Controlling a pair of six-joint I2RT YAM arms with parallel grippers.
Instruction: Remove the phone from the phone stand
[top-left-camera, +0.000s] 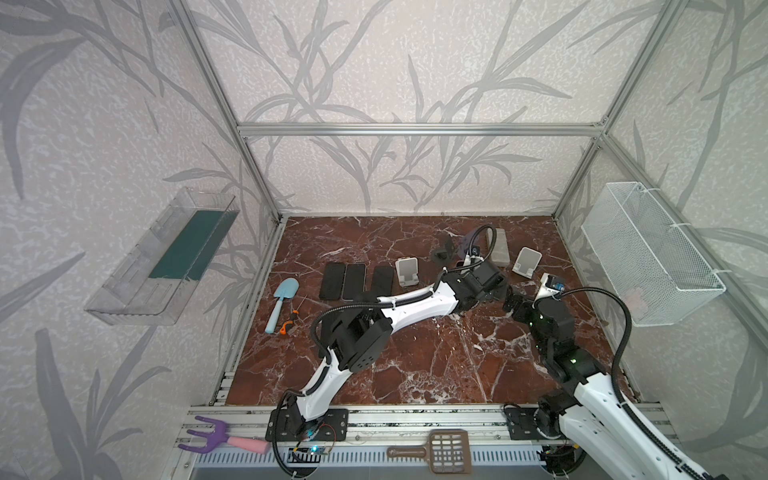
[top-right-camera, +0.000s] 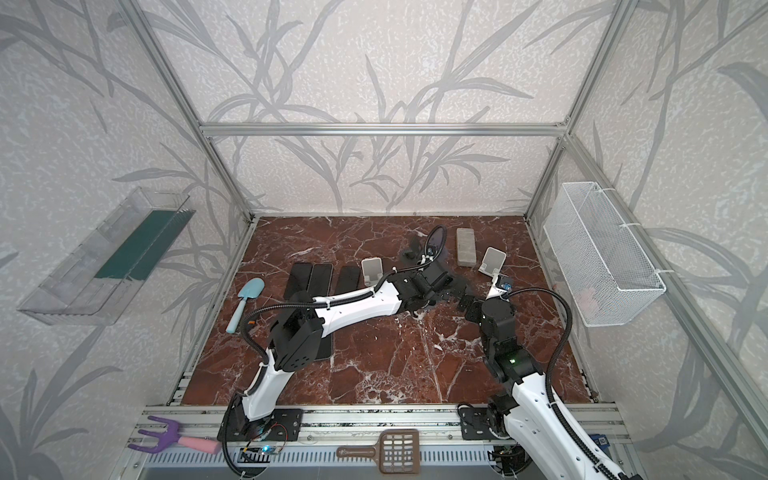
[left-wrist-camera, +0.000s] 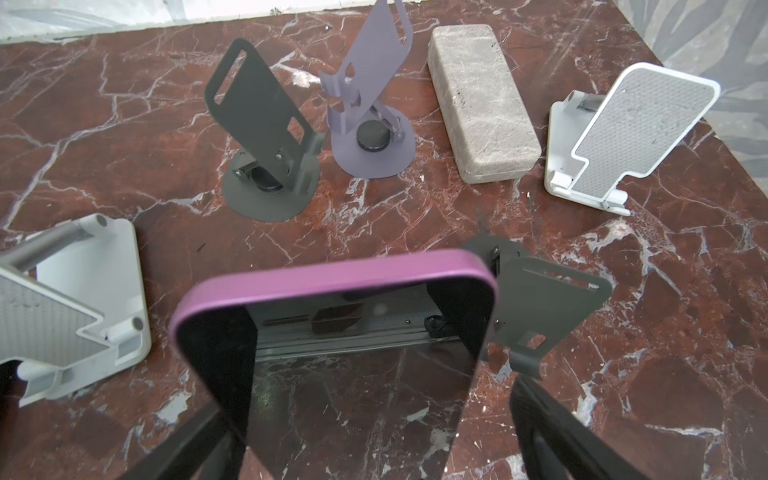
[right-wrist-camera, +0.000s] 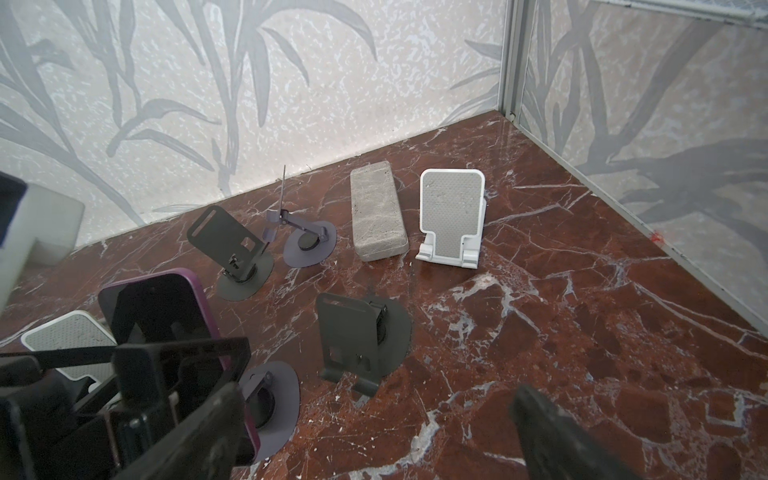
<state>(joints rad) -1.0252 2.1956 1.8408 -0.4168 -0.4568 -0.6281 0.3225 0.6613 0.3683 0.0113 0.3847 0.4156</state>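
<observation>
My left gripper straddles the phone, fingers spread either side, not yet clamped; my right gripper hangs open and empty just to its right. The phone leans on its purple phone stand, right of centre, towards the far side. I judge this the grasp: next, close squarely and lift it clear.

You see only the top of the phone between the fingers of the left claw; the picture's edge cuts off the rest, and the fingers too. The white stand just beside the claw is cut off as well. From the right wrist, that claw is blurry and hides most of the phone stand. In both top views the left arm covers the phone.
</observation>
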